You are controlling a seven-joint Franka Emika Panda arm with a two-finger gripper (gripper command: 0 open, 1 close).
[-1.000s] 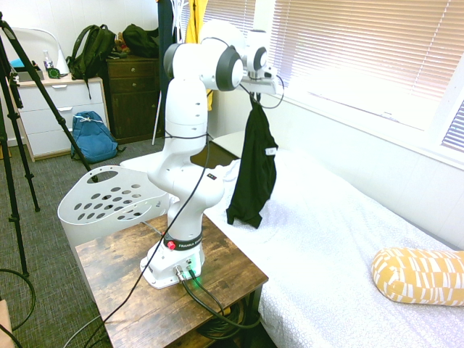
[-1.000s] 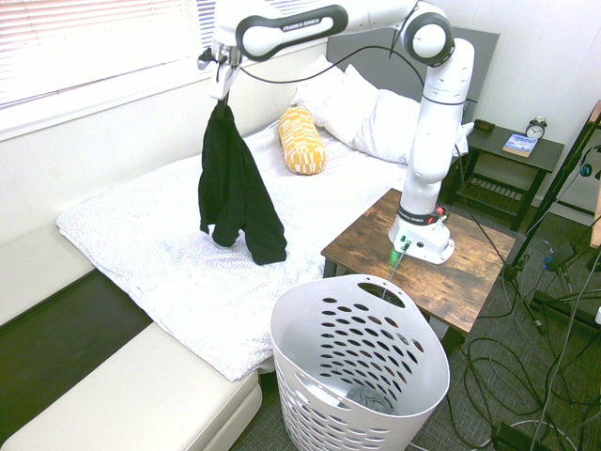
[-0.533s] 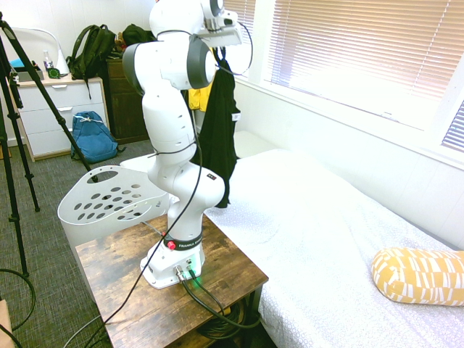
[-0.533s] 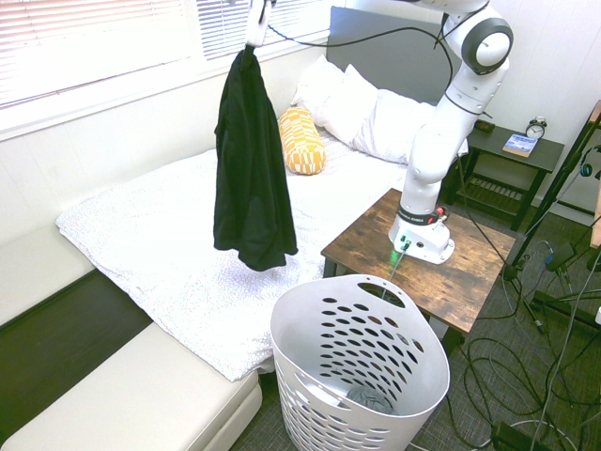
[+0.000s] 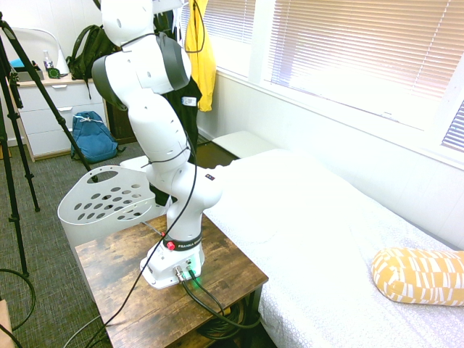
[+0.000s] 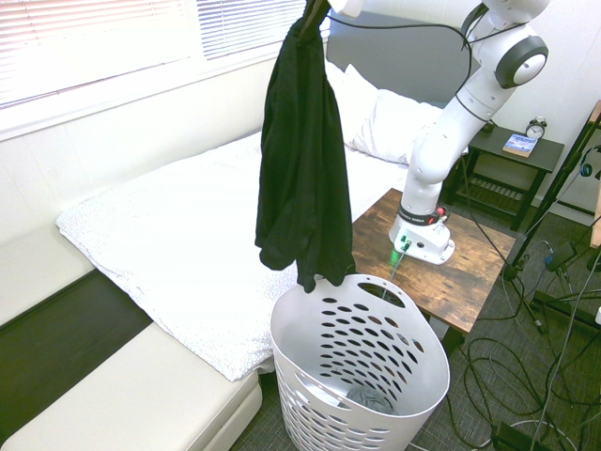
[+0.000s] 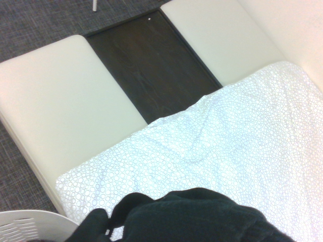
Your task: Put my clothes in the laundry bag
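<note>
In the second exterior view, from the left, a cream bench [image 6: 122,399] runs off the bottom edge beside the bed [image 6: 169,235]. The black garment [image 6: 305,169] hangs upright, bunched at its top, its lower hem overlapping the far left rim of the laundry basket [image 6: 413,404]; whether they touch I cannot tell. The gripper [image 6: 319,6] is mostly cut off by the top edge, with its fingers closed on the bunched cloth. A grey shape [image 6: 371,399] low inside the basket is hard to make out. To the right, the arm [image 6: 446,141] stands on the wooden table [image 6: 460,272], its upper part out of the picture. On the nightstand [image 6: 512,155] are a book [image 6: 520,144], its print too small to read, and a clock [image 6: 536,127].

In the first exterior view, the arm hides much of the garment; its white tag [image 5: 189,101] shows, unreadable. "FRANKA" reads on the arm's base [image 5: 174,264]. The patterned bolster [image 5: 420,275] is cut off at the right.
</note>
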